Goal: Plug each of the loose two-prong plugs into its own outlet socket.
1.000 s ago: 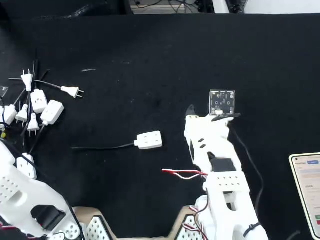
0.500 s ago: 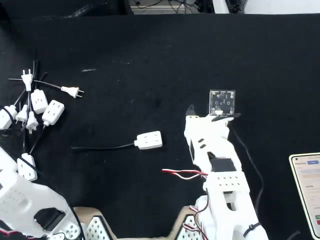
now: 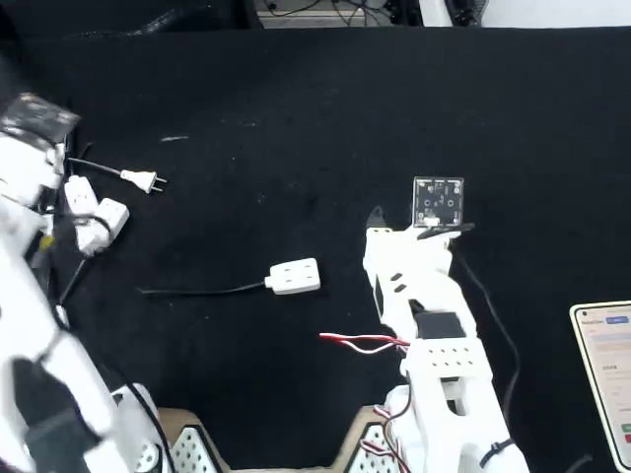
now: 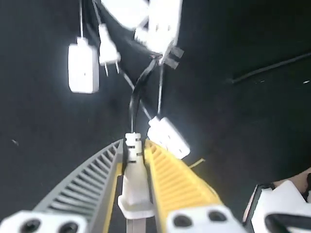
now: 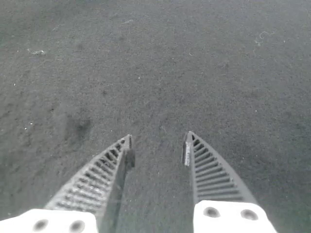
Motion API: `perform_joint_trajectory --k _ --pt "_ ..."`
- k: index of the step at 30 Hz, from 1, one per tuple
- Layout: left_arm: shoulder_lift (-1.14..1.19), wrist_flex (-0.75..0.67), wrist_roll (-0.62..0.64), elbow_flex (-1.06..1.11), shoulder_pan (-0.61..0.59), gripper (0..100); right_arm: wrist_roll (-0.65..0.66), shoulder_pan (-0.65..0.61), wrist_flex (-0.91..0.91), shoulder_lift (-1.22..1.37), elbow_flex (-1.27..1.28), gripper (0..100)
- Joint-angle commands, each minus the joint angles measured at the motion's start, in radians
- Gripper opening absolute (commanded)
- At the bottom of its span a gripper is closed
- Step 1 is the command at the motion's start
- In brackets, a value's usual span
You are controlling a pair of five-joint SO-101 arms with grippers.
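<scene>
Far left, left gripper (image 4: 133,143) now lifted high, clamped on plug (image 4: 132,180); right gripper (image 5: 159,139) agape, unmoved.

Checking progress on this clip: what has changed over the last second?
The left arm swung up from the near corner to above the tangle of cords, which shifted a little; the left claw is shut on a white plug. The right arm, the open right claw, the lone socket mid-table and the loose plug beside the tangle stayed put.

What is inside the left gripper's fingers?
A white plug sits clamped between the fingers of the left gripper, black cord leading to the other plugs. Its sides and prongs are hidden.
</scene>
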Motion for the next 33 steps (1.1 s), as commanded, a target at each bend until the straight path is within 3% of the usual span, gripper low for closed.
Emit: perform_joint_trajectory --k 1,6,11,19,23,26,33 --pt "-0.181 -0.002 0.014 0.033 0.107 3 -0.002 0.017 -0.023 -0.002 -0.044 16.7" --pt "-0.278 -0.014 0.112 0.059 0.236 3 -0.002 0.018 -0.023 -0.002 -0.042 16.7" --pt "-0.288 -0.106 0.302 0.177 0.410 3 -0.008 0.046 -0.020 -0.002 -0.047 16.7" --pt "-0.295 -0.537 0.654 0.562 0.851 3 -0.009 0.160 -0.025 -0.002 -0.067 16.7" --pt "-0.288 -0.761 0.741 0.684 1.047 3 -0.034 0.264 -0.020 -0.002 -0.099 16.7" --pt "-0.287 -0.898 0.744 0.753 1.104 3 -0.110 0.315 -0.020 -0.002 -0.104 16.7" --pt "-0.267 -1.076 0.744 0.823 1.119 3 -0.123 0.321 -0.020 -0.002 -0.104 16.7"
